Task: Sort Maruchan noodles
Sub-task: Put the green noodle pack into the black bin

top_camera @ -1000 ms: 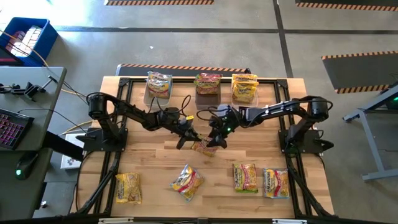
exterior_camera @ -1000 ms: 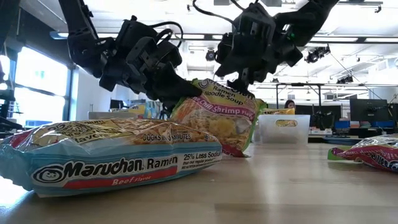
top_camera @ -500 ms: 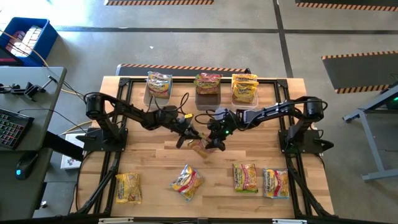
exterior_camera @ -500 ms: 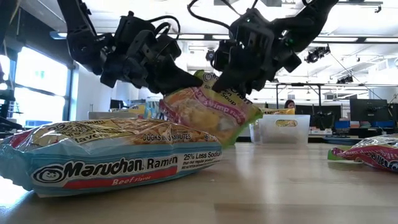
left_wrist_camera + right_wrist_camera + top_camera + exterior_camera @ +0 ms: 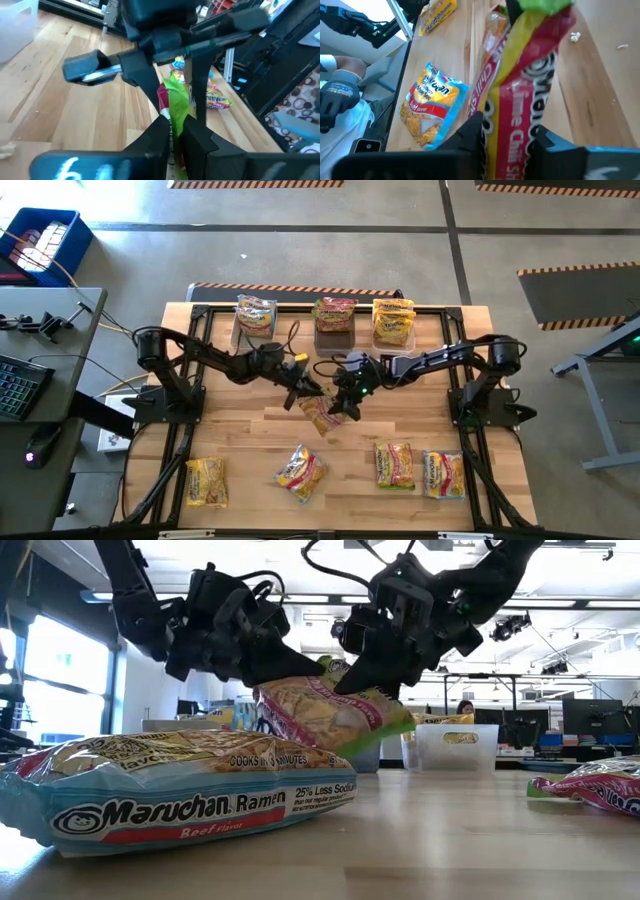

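Above the middle of the worktop [image 5: 420,430], we hold one noodle packet [image 5: 321,413] between both arms, clear of the wood. From the left, our left gripper [image 5: 305,388] pinches the packet's upper edge, jaws closed on it; the left wrist view shows the green and red edge of the wrapper squeezed between the two dark fingers [image 5: 155,137]. From the right, our right gripper [image 5: 338,406] was already in place: a second ago its jaws stood wide above the packet, and now they have closed around it. Over that same second the packet has risen from leaning on the wood to hanging free, tilted. We judge this a handover in mid-air, with the left jaws due to let go next so the right arm can carry the packet to its tub.

Only the high view gives us the layout: three tubs [image 5: 334,315] along the far edge, each already holding packets, and four loose packets [image 5: 301,472] along the near edge waiting to be sorted. The low view alone proves the gap under the lifted packet. The right wrist view reads the red lime-chili lettering, and also catches a person's gloved hand [image 5: 339,97] beyond the worktop's edge.
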Controlling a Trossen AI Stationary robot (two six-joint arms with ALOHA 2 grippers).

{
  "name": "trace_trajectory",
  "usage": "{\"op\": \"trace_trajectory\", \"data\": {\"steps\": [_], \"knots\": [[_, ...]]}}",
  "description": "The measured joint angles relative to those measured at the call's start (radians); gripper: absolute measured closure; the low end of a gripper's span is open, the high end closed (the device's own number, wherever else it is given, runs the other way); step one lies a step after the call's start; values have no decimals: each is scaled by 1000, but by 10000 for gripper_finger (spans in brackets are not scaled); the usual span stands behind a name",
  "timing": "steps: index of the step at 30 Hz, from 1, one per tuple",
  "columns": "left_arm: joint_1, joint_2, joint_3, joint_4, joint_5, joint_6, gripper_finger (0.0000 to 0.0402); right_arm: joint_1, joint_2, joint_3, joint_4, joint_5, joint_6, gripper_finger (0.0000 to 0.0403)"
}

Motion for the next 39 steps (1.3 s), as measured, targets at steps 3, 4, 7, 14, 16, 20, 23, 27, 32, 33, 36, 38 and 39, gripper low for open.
{"op": "trace_trajectory", "data": {"steps": [3,4,7,14,16,20,23,27,32,33,36,38,39], "knots": [[30,-30,-3,-2,32,0,354,-11,-3,0,2,-2,2,350],[41,-51,-11,-1,38,0,347,-16,-3,5,-6,-7,1,357],[74,-128,-41,13,30,23,330,-26,-3,41,-76,-10,-19,369],[129,-356,-203,11,-15,111,315,-41,-3,249,-408,28,-188,372],[130,-417,-257,4,-49,135,316,-51,-3,336,-536,66,-247,372],[130,-507,-346,6,-103,160,323,-83,-3,513,-772,166,-366,372],[130,-543,-393,5,-125,160,328,-118,1,634,-916,261,-457,372],[130,-559,-431,6,-151,158,334,-177,33,766,-1037,334,-588,373],[129,-556,-439,7,-152,142,337,-250,112,894,-1124,385,-715,382],[127,-555,-439,5,-152,142,337,-262,131,919,-1142,404,-742,382],[127,-555,-439,5,-152,144,337,-296,188,998,-1205,449,-811,382],[127,-555,-439,5,-157,148,337,-317,225,1047,-1236,464,-844,382],[127,-555,-439,5,-161,148,337,-327,241,1066,-1248,465,-864,382]]}}
